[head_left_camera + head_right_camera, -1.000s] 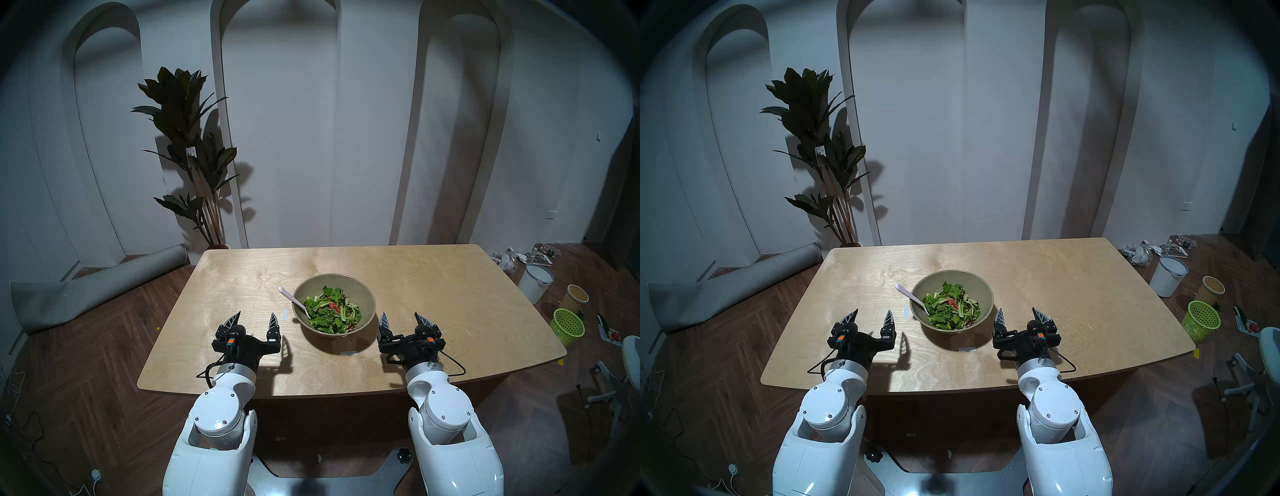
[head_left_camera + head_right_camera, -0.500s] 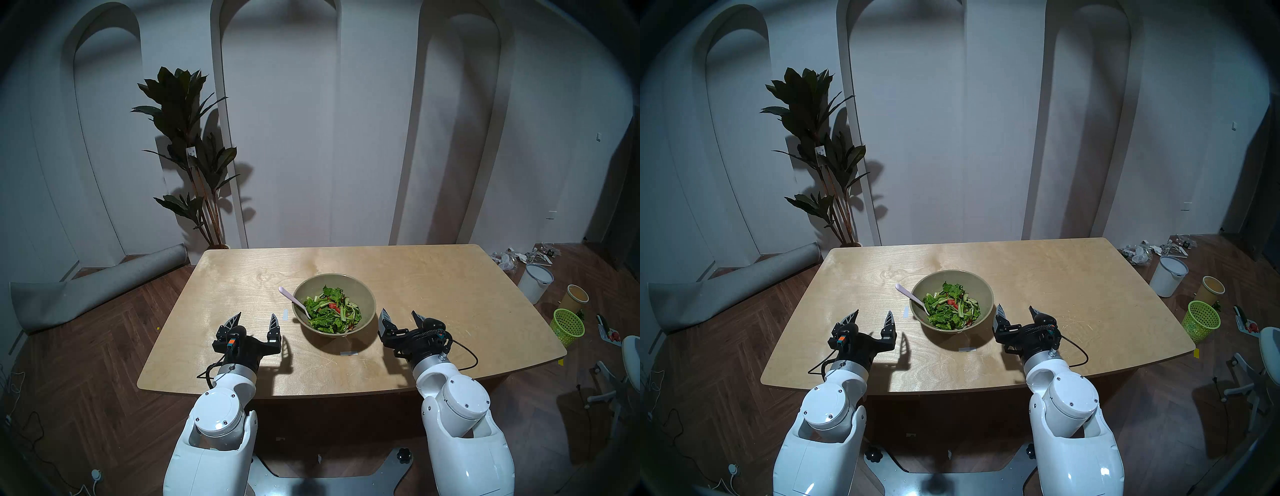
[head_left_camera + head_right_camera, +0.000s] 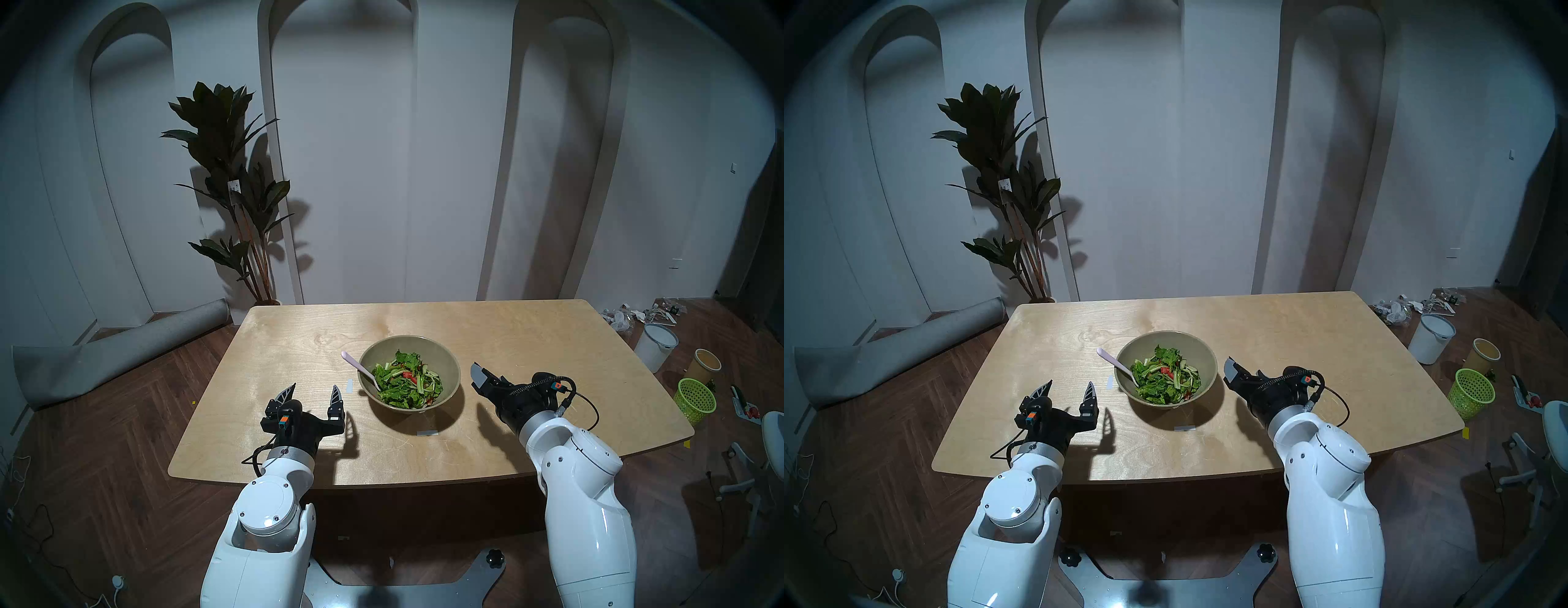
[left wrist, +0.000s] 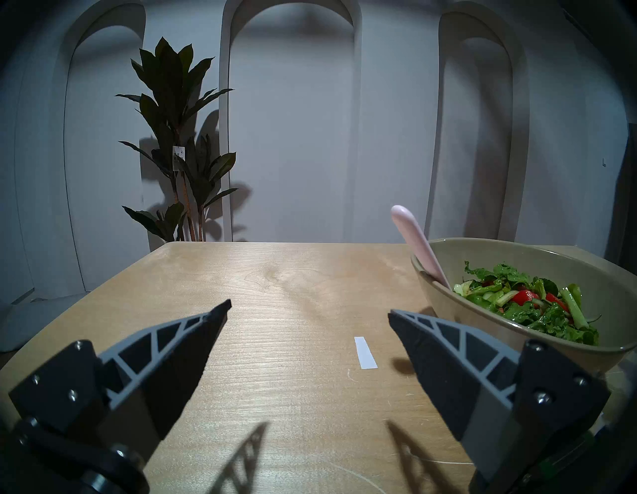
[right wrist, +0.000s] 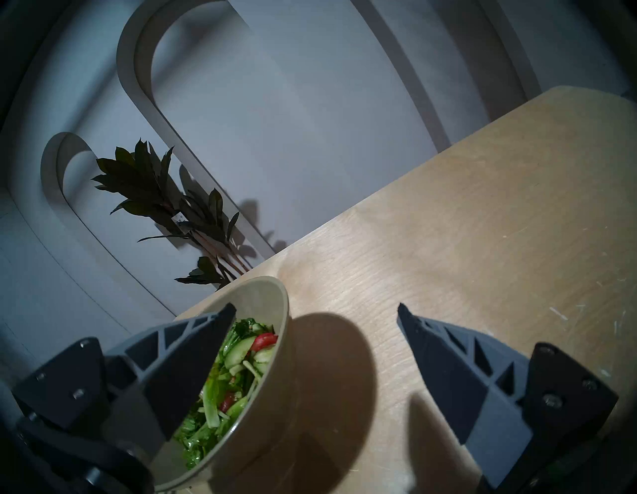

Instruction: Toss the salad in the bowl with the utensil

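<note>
1. Spoon (image 3: 359, 368), pale pink plastic, leans on the left rim of the bowl (image 3: 450, 364); one end is buried in the salad (image 3: 408, 379), the rounded free end sticks out past the rim, up and away toward the far left of the table.
2. Its long axis runs diagonally, from the greens near the bowl's middle out to the far left; in the left wrist view the spoon (image 4: 417, 243) rises steeply above the rim.
3. The olive-beige bowl stands near the middle of the wooden table (image 3: 297, 339), filled with chopped greens and red pieces.
4. A white tape strip (image 3: 349, 385) lies just left of the bowl, another tape strip (image 3: 427, 433) just in front of it.
5. Left gripper (image 3: 312, 392) hovers over the table left of the bowl, fingers spread wide, holding nothing.
6. Right gripper (image 5: 317, 310) sits just right of the bowl, rolled on its side, fingers wide apart and empty.
</note>
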Action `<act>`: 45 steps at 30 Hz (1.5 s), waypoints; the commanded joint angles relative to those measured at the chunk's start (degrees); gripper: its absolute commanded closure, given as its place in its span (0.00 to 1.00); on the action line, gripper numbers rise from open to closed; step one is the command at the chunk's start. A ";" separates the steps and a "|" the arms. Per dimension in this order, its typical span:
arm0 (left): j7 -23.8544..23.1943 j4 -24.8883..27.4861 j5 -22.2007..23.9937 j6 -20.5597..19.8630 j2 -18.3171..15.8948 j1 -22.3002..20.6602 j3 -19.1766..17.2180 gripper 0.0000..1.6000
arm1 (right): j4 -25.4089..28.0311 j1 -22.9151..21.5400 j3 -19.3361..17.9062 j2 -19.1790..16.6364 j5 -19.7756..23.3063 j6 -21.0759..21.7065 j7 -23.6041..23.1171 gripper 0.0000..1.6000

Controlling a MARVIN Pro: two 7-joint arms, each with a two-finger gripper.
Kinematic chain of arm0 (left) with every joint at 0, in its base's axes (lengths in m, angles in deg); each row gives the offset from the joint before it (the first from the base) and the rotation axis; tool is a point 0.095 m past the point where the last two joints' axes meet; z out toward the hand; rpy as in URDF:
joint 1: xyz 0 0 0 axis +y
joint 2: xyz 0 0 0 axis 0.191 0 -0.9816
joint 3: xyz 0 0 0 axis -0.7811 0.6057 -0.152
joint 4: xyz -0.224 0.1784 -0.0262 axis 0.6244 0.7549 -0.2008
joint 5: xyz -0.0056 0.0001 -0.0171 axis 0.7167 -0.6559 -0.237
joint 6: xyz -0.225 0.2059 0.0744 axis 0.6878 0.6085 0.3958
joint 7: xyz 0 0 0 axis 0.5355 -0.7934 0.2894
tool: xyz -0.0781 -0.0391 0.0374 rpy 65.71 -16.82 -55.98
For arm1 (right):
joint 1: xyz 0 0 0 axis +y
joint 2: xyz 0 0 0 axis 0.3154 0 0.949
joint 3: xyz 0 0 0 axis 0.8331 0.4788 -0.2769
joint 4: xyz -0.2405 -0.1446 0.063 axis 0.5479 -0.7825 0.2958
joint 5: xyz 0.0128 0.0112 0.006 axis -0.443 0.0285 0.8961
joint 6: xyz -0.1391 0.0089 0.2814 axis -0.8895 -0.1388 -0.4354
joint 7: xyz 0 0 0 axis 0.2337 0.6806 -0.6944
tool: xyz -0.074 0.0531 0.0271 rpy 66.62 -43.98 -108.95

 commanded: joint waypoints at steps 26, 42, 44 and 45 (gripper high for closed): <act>-0.15 1.24 -0.15 0.12 0.36 -0.18 -0.42 0.00 | -5.60 -12.19 4.03 0.28 3.86 14.74 12.07 0.00; -0.34 1.25 -0.30 0.12 0.56 -0.17 -0.56 0.00 | -7.21 -12.83 5.36 0.18 3.86 13.77 11.85 0.19; -0.36 1.25 -0.32 0.11 0.59 -0.17 -0.58 0.00 | -7.63 -12.93 5.54 0.19 3.78 13.59 11.87 0.20; -0.37 1.25 -0.33 0.11 0.60 -0.17 -0.59 0.00 | -7.79 -12.97 5.61 0.18 3.76 13.49 11.86 0.20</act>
